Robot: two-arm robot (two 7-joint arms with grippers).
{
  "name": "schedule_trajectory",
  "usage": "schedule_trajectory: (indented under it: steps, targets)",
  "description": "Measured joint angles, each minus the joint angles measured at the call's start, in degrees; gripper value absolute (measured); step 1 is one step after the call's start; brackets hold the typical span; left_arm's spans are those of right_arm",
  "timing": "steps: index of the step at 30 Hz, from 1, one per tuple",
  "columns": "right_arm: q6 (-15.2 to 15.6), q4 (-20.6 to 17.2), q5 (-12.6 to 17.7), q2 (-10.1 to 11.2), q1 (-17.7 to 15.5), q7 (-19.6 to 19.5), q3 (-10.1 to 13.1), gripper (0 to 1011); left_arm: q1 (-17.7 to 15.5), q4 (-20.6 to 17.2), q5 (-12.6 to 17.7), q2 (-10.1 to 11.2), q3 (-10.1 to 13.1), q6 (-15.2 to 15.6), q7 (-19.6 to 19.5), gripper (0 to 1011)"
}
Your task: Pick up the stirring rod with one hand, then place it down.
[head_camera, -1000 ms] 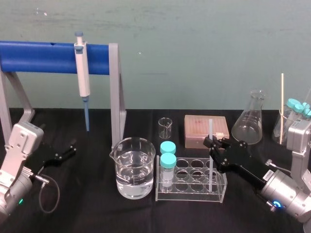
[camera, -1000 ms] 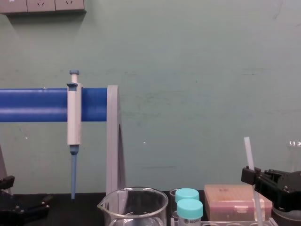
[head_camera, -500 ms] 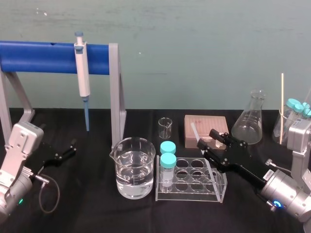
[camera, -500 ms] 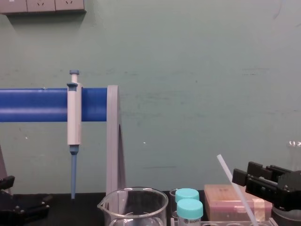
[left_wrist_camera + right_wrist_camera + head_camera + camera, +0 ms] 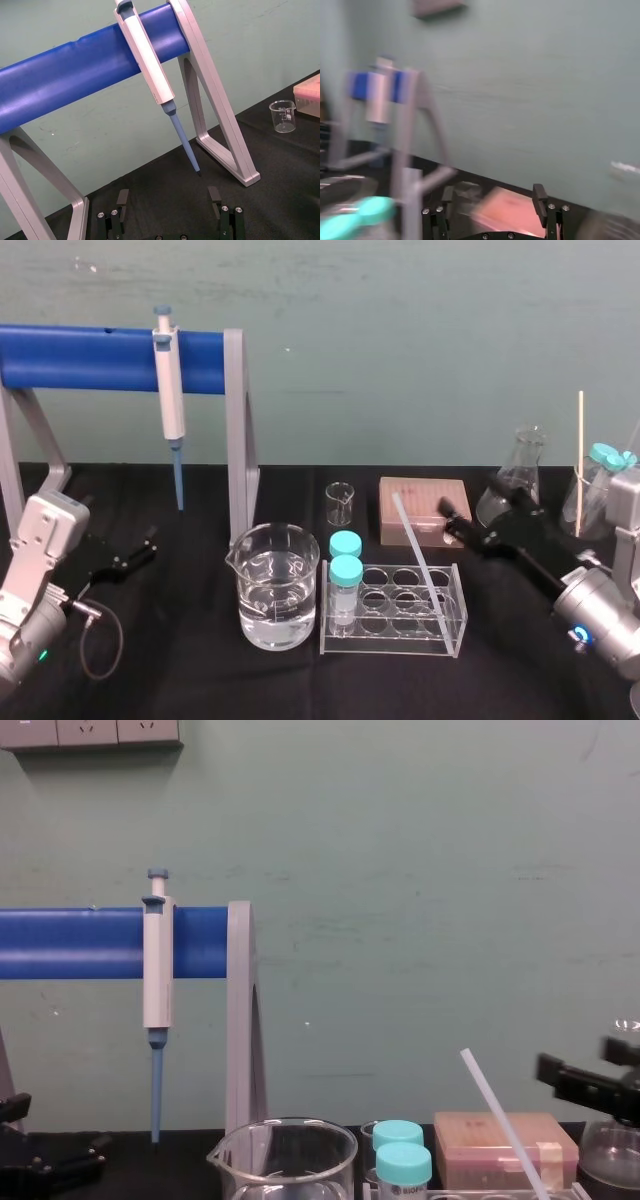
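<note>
The stirring rod (image 5: 414, 550) is a thin translucent-white rod. It stands free in the clear test tube rack (image 5: 380, 645), leaning with its top toward the left. In the chest view the stirring rod (image 5: 500, 1120) rises slanted above the rack. My right gripper (image 5: 482, 504) hovers to the right of the rod, apart from it. Its jaws are open with nothing between them, as the right gripper (image 5: 490, 200) also shows in its wrist view. My left gripper (image 5: 135, 550) rests parked at the far left; the left gripper (image 5: 167, 197) stands open and empty.
A white-and-blue pipette (image 5: 170, 390) hangs from a blue bar stand (image 5: 90, 358). A beaker of water (image 5: 275, 585), teal-capped tubes (image 5: 345, 560), a small beaker (image 5: 340, 502), a pink box (image 5: 425, 505), a conical flask (image 5: 515, 480) and a wooden stick (image 5: 579, 460) crowd the table.
My right gripper opened, let go of the stirring rod and drew back to the right. The rod tipped from upright to a lean in the rack. The left arm stayed put.
</note>
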Motion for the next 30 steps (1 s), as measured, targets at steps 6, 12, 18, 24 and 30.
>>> schedule_trajectory:
  steps: [6,12,18,24,30]
  targets:
    - [7.31,1.79,-4.50,-1.46,0.20,-9.80,1.33,1003,0.00,0.00,0.00,0.00,0.00,0.00,0.00,1000]
    - [11.12,2.77,-5.50,-1.91,0.29,-10.78,1.33,1003,0.00,0.00,0.00,0.00,0.00,0.00,0.00,1000]
    - [10.92,2.73,-5.49,-1.90,0.29,-10.88,1.36,1003,0.00,0.00,0.00,0.00,0.00,0.00,0.00,1000]
    - [10.70,2.66,-5.46,-1.88,0.28,-10.94,1.38,1003,0.00,0.00,0.00,0.00,0.00,0.00,0.00,1000]
    - [10.52,2.60,-5.43,-1.86,0.27,-10.98,1.41,1003,0.00,0.00,0.00,0.00,0.00,0.00,0.00,1000]
